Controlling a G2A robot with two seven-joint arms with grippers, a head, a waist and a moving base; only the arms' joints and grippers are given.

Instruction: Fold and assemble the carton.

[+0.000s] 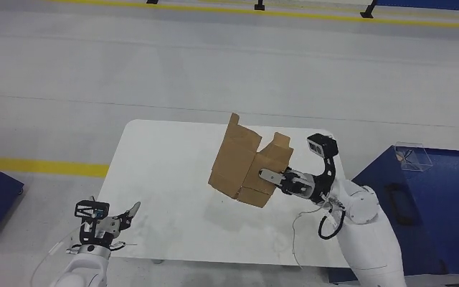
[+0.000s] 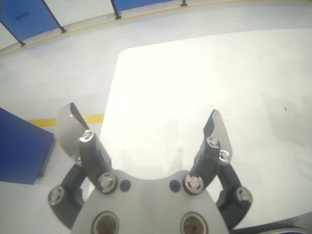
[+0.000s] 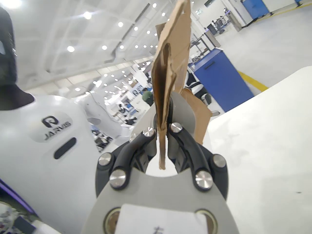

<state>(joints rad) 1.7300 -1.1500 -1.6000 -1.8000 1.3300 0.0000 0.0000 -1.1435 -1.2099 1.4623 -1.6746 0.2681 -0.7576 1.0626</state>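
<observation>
The partly folded brown corrugated cardboard carton hangs tilted above the white rounded bench, one edge pinched in the closed right hand; the left hand sits by the bench's near corner, spread wide, empty. The carton seems held up for opening; next, the left hand probably needs the opposite panel. The white and blue partition panels carry lettering.

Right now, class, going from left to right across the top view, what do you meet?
dark blue cabinet corner at the picture's left edge → left gripper, jaws open → brown cardboard carton, partly unfolded → large blue cabinet at the right
</observation>
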